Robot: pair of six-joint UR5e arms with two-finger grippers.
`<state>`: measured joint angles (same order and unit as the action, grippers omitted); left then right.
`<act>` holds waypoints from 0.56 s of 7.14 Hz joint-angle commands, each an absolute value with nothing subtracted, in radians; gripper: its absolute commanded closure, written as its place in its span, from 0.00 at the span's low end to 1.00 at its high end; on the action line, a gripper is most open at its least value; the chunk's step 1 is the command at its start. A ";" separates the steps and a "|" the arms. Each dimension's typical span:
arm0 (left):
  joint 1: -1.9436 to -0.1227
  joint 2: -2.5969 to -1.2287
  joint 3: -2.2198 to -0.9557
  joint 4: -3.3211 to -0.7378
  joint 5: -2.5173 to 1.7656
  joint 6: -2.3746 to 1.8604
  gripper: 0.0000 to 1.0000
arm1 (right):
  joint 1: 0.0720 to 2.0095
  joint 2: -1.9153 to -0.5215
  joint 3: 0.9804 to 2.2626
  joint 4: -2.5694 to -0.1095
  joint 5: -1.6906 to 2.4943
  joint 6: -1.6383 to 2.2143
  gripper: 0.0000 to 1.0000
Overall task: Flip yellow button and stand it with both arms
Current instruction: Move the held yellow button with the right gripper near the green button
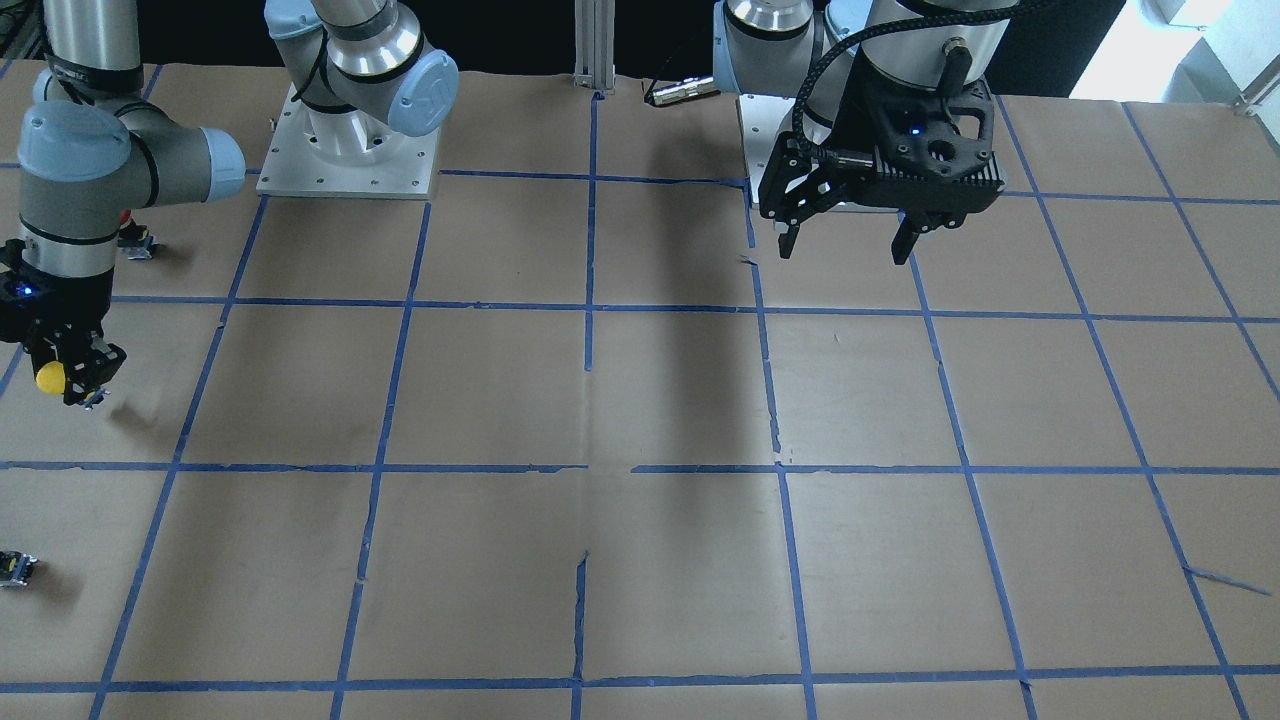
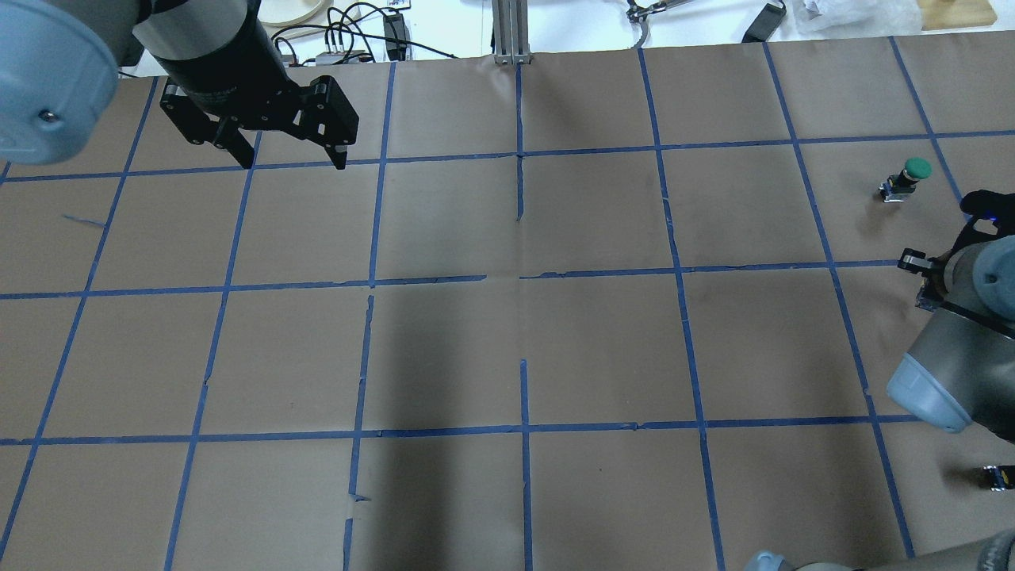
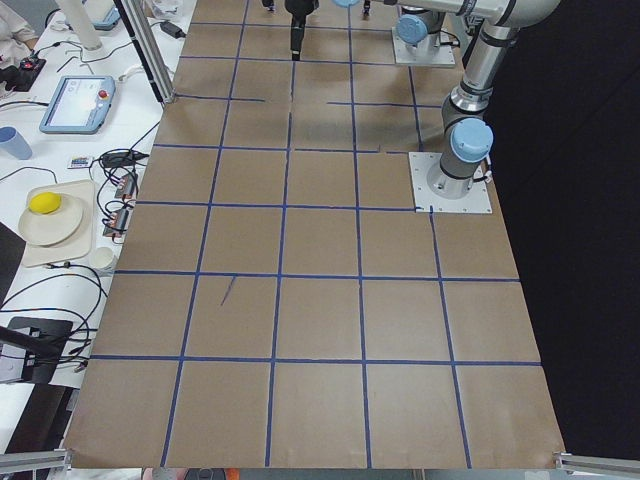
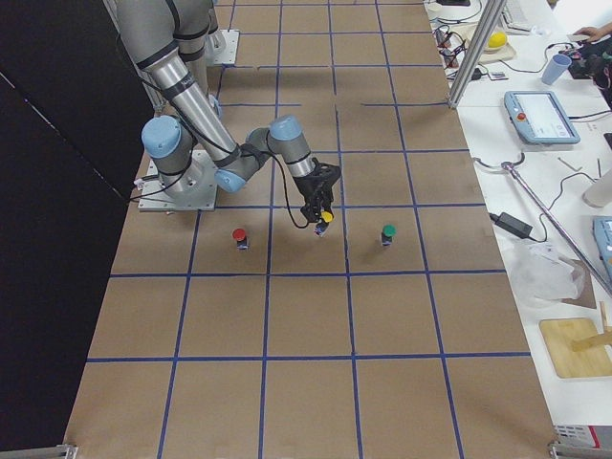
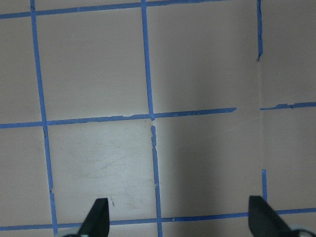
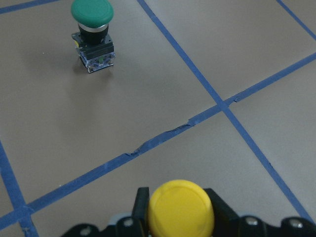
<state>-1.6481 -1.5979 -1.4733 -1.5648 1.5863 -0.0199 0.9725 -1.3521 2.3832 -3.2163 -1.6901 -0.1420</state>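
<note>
Our right gripper (image 1: 72,378) is closed on the yellow button (image 6: 181,208). The fingers clamp it on either side, just under the cap. The cap faces the wrist camera, and the body below it is hidden from us. We hold the button low over the brown table (image 1: 680,400), near the green button (image 6: 93,30), which stands upright on the side away from the robot. A red button (image 4: 239,235) stands about as far from our gripper on the opposite side to the green button.

Our left gripper (image 1: 845,248) hangs with its fingers spread wide and nothing between them, well apart from the green button and far along the table.

We judge the flip has not been handed over yet, and the risks lie there:
- The cap is round and smooth, so the button may twist or slide in our grip as the arm turns.
- Little of the body may be free for the left fingers, so they could strike the right ones.
- Letting go before the left fingers close would drop the button.
- Swinging low could knock over the green button.
</note>
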 commanded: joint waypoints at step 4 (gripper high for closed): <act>-1.640 -1.606 -1.474 -1.562 1.580 -0.021 0.00 | 0.971 -1.305 2.382 -3.266 -1.684 -0.135 0.76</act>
<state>-1.6426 -1.6058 -1.4770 -1.5628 1.5796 -0.0210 0.9711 -1.3118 2.3836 -3.2561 -1.6838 -0.1347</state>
